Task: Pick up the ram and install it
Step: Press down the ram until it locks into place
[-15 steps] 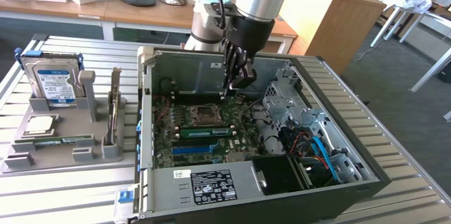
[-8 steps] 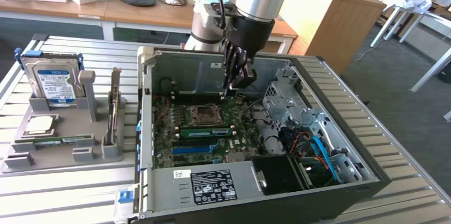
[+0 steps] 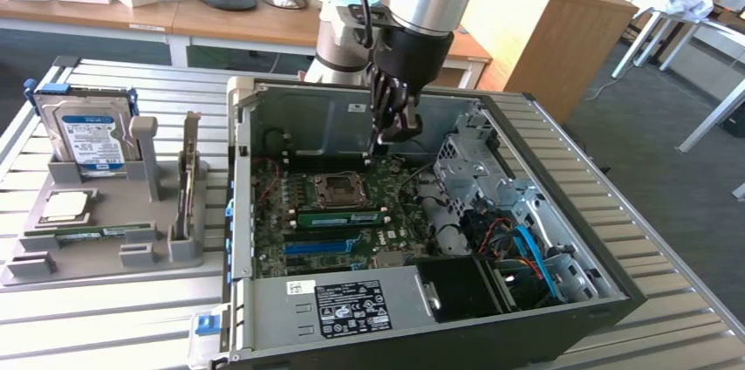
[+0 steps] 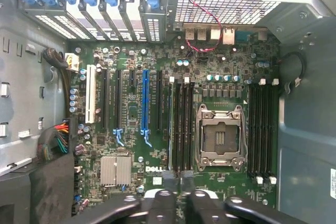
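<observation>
Exterior view: the end effector (image 3: 396,133) hangs above the open computer case (image 3: 314,113). It is released, with its fingertips narrowly apart and nothing between them. The ram (image 3: 338,217) stands in a motherboard slot just beside the processor socket (image 3: 338,188), below the end effector.

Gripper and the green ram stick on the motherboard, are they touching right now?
Apart. In the exterior view the gripper hangs clear of the ram, with the processor socket showing between them.
</observation>
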Motion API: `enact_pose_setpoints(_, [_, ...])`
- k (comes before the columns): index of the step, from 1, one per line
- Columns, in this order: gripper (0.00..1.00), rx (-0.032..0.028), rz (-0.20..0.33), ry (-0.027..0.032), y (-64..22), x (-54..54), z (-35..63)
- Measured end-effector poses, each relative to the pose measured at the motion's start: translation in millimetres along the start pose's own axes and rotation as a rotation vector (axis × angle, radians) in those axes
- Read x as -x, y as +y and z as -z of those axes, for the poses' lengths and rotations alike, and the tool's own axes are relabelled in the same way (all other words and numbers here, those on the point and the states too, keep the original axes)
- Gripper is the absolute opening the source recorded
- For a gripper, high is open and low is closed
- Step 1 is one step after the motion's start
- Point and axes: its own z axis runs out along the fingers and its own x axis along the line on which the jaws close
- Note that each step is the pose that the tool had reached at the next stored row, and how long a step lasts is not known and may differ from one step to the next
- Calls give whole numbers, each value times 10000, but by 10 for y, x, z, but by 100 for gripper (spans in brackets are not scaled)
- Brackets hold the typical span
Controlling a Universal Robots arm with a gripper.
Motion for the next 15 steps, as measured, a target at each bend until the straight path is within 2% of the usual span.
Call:
enact_pose_setpoints(1, [17,0,0,0,0,0,0])
enact_pose_setpoints(2, [11,0,0,0,0,0,0])
enact_pose_setpoints(3, [10,0,0,0,0,0,0])
enact_pose_setpoints(15, [10,-1,1,-9,-3,0,0])
